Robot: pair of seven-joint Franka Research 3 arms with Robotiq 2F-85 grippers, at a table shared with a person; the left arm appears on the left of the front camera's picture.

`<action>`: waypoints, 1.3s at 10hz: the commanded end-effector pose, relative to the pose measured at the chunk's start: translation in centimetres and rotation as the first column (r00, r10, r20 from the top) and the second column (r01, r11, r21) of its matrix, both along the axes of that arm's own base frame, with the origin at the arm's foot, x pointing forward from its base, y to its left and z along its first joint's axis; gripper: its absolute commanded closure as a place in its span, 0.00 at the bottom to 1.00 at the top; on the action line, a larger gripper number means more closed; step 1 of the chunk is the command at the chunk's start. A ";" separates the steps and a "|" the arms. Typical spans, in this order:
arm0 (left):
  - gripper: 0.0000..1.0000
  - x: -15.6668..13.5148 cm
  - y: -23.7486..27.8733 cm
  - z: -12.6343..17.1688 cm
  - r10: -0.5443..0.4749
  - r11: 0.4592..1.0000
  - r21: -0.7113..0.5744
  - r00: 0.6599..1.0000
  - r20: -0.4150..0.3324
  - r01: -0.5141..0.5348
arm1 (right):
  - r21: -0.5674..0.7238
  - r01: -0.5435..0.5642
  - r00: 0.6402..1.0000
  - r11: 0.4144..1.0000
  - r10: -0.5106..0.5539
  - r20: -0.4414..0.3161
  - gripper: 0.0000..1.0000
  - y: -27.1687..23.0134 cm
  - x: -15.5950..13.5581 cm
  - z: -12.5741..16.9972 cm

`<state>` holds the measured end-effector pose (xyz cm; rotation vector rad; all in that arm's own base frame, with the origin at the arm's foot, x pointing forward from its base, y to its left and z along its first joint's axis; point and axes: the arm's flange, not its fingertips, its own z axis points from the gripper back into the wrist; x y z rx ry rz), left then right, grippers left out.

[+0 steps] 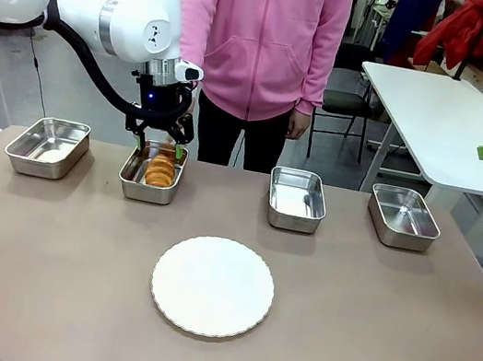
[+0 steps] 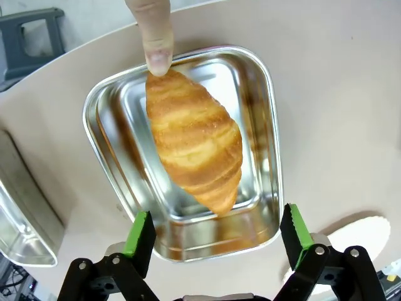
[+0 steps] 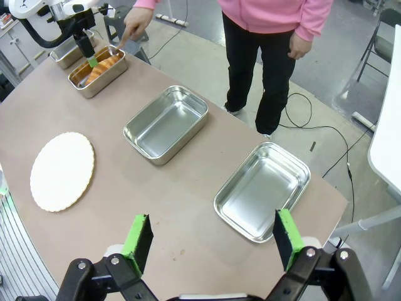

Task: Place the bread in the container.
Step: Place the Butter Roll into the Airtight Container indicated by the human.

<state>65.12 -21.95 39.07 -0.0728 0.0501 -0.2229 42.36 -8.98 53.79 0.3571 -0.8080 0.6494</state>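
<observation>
White side table [image 1: 439, 122], grey floor [image 3: 326, 94]

Golden-brown ridged croissant [image 2: 195, 147] lying diagonally inside shallow rectangular stainless-steel pan [image 2: 266, 113] on beige tabletop [image 2: 338, 75]. Fingertip of person's hand [image 2: 153, 34] touching croissant's far end. Green-padded black fingers [image 2: 140, 239] spread wide at pan's near rim.

My left arm [image 1: 110, 22] is glossy white with rounded joints, a black cable looping beneath it and a small blue light at the wrist. Both grippers are black with bright green pads [image 3: 139, 241] and silver screws. The person [image 1: 262, 35] wears a pink hooded sweatshirt and black trousers.
</observation>
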 end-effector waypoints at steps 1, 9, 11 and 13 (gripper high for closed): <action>0.00 0.2 0.0 -0.3 0.004 1.000 -0.003 1.000 0.008 -0.004 | 0.015 -0.012 1.000 1.000 0.012 0.019 0.00 0.0 0.1 0.1; 0.00 -4.8 1.4 2.4 -0.040 0.999 0.000 0.995 0.088 0.040 | 0.015 -0.012 1.000 1.000 0.012 0.019 0.00 0.0 0.1 0.1; 0.00 -10.8 3.9 4.2 -0.051 0.998 -0.015 0.984 0.169 0.054 | 0.015 -0.012 1.000 1.000 0.012 0.019 0.00 0.0 0.1 0.1; 0.00 -16.0 6.1 4.2 -0.033 0.996 -0.073 0.976 0.216 0.050 | 0.015 -0.012 1.000 1.000 0.012 0.019 0.00 0.0 0.1 0.1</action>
